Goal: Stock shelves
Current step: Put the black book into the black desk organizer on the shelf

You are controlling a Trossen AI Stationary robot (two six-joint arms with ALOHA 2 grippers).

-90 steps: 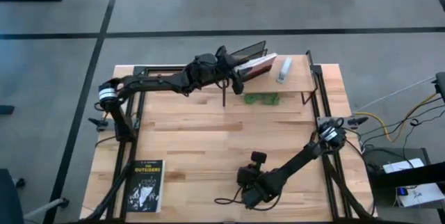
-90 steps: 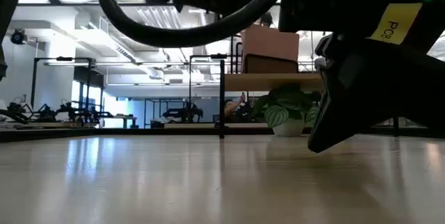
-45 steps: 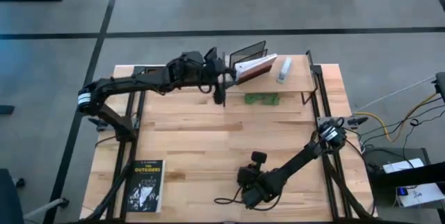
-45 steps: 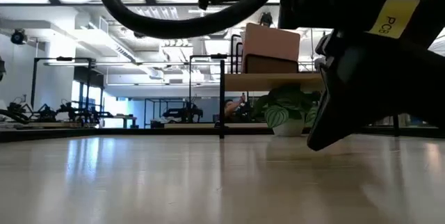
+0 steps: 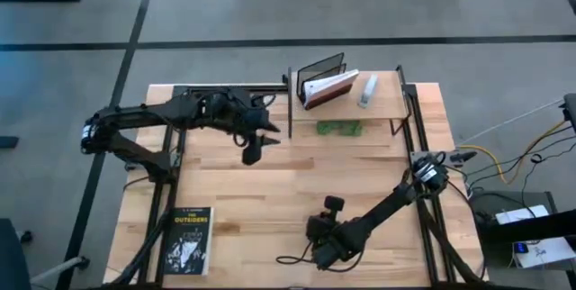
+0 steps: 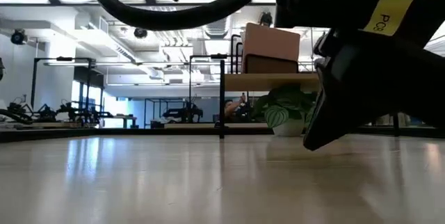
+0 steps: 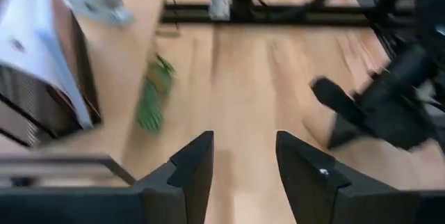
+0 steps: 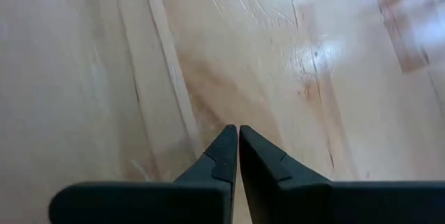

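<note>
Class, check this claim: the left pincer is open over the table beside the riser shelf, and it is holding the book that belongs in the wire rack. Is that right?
One detail is wrong. The left pincer is open over the table beside the riser shelf, but it holds nothing. The left wrist view shows its fingers apart with only bare wood between them. The book already leans in the wire rack on the shelf, as the high view shows.

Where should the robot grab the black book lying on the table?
Probably by its long right edge, coming from above. The black book lies flat near the tabletop's front-left corner, so only its edges offer a pinch. The open left gripper is the nearer one.
</note>
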